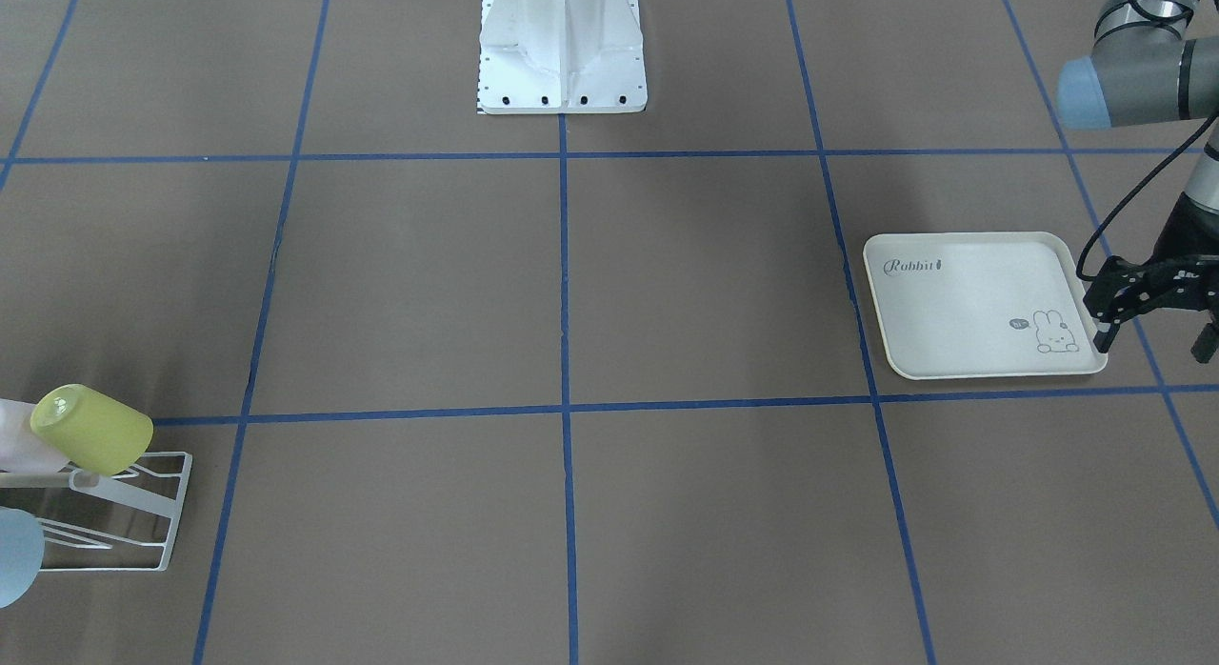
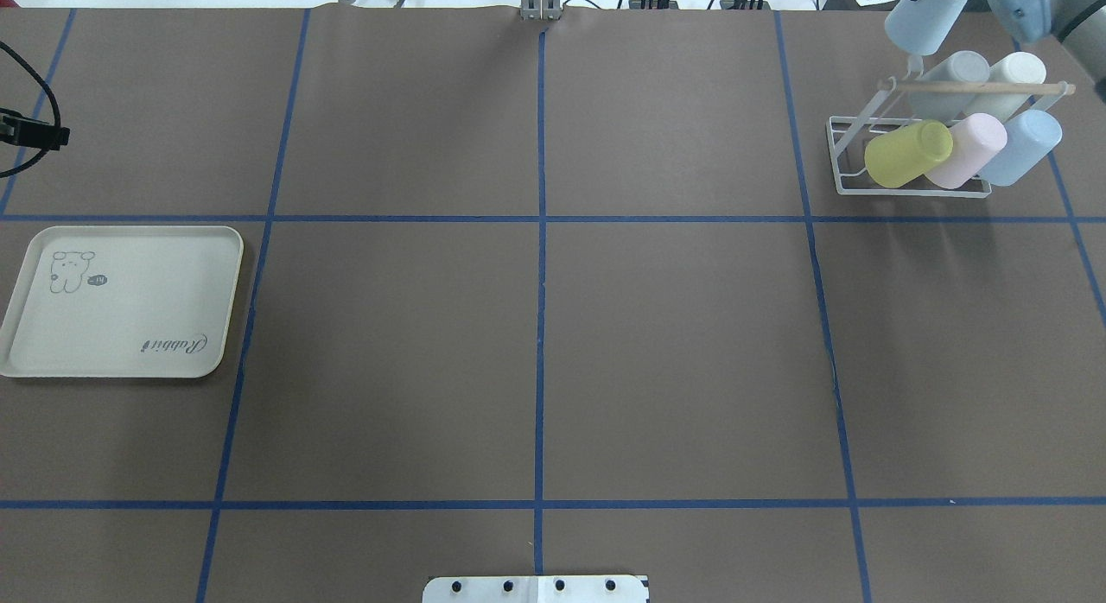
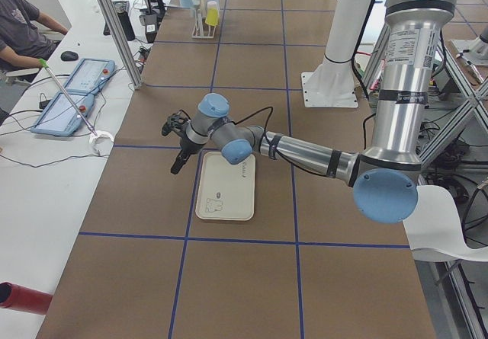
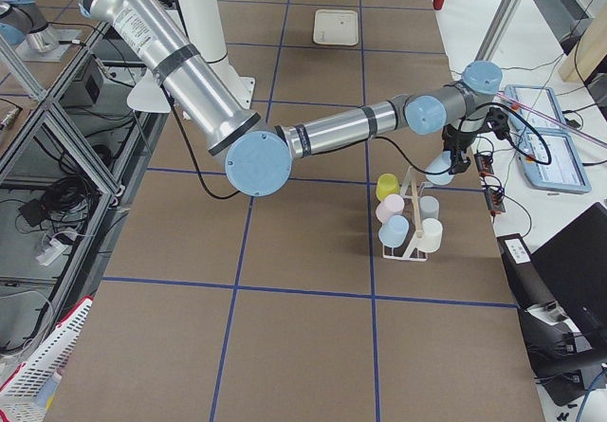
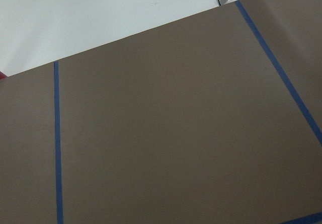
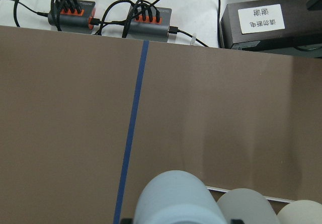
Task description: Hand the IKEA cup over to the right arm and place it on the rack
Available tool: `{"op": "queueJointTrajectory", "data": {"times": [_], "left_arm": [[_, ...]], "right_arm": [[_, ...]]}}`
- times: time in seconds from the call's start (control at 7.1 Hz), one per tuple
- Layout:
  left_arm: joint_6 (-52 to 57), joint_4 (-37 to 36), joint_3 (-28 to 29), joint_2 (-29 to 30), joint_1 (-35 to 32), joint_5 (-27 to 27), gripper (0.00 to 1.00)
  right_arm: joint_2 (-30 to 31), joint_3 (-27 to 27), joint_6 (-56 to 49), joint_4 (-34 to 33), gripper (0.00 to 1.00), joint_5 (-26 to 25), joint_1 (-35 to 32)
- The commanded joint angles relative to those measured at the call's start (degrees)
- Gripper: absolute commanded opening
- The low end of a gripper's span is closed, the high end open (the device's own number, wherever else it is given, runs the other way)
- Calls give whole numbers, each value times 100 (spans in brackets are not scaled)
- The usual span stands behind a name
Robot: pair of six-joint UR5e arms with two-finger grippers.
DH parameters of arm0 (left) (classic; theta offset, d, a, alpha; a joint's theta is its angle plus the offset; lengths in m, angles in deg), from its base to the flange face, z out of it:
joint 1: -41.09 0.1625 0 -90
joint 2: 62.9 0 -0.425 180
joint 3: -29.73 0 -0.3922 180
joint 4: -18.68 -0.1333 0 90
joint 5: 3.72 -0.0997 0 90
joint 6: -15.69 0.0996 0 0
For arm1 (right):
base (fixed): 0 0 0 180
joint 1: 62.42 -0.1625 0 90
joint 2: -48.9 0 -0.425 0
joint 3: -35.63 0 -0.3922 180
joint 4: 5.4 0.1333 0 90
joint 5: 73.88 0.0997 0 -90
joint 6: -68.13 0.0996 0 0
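Note:
A light blue IKEA cup (image 2: 920,20) hangs tilted just above the far left corner of the white wire rack (image 2: 842,154), and my right gripper (image 4: 455,154) is shut on it. The same cup (image 6: 176,199) fills the bottom of the right wrist view, with dark finger edges on either side. On the rack, beneath its wooden dowel (image 2: 976,87), sit yellow (image 2: 907,154), pink, blue, grey and white cups. Far across the table my left gripper (image 1: 1154,339) stands open with nothing in it, beside the edge of the cream tray (image 1: 952,312).
The rabbit-printed tray (image 2: 121,344) holds nothing. The robot's white base (image 1: 562,46) stands at the table's middle edge. Power strips (image 6: 110,15) and cables lie beyond the far edge near the rack. A seated person (image 3: 19,27) and tablets are at a side desk.

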Motion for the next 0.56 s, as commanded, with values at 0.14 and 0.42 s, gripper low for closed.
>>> {"op": "queueJointTrajectory", "data": {"times": [0.14, 0.42], "left_arm": [[-9, 9, 18, 16, 0, 0, 100], [-18, 9, 18, 16, 0, 0, 100]], "right_arm": [[33, 18, -9, -14, 30, -32, 27], [51, 27, -9, -49, 30, -32, 70]]}}
